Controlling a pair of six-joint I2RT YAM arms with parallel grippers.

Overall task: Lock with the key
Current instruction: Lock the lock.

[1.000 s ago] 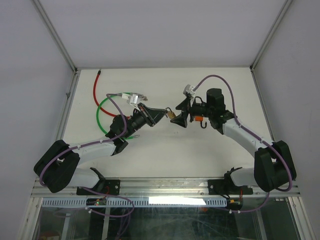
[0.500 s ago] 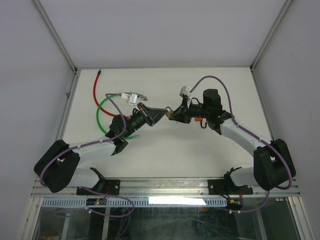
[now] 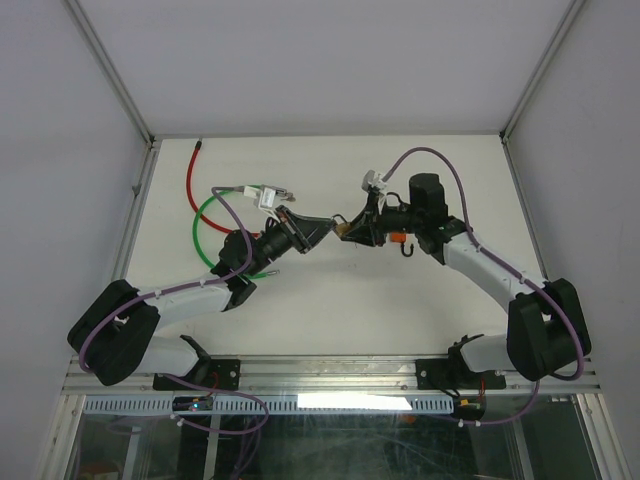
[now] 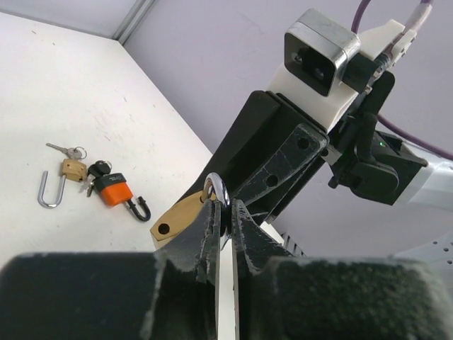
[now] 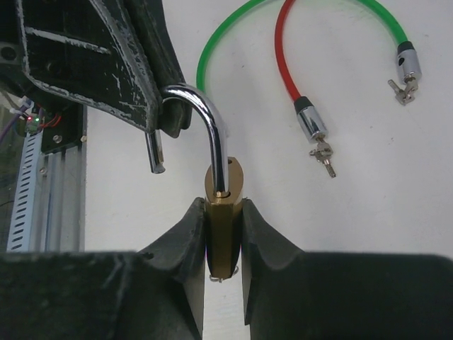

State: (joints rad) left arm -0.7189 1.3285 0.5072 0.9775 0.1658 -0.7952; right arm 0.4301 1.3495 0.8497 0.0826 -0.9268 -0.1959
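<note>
- Since 1 s ago: right gripper has come in from 3 o'clock & shut onto the brass padlock; before, it was spread & just clear of it. Hardly any change over the last 0.5 s
- Left gripper: fingers pinched tight on the padlock's steel shackle, holding from the 9 o'clock side in top view
- Right gripper: clamped on the brass body, one finger each side
- Padlock hangs between both grippers over the middle of the table; shackle is open, free end out of the body
- Small metal bit under the body, can't tell if it's a key
- Left wrist view: orange padlock & small brass padlock w/ open shackle lie on the table at 9 o'clock of the held lock, keys beside them
- Top view: green cable lock & red cable lock at 9–10 o'clock of the left gripper
</note>
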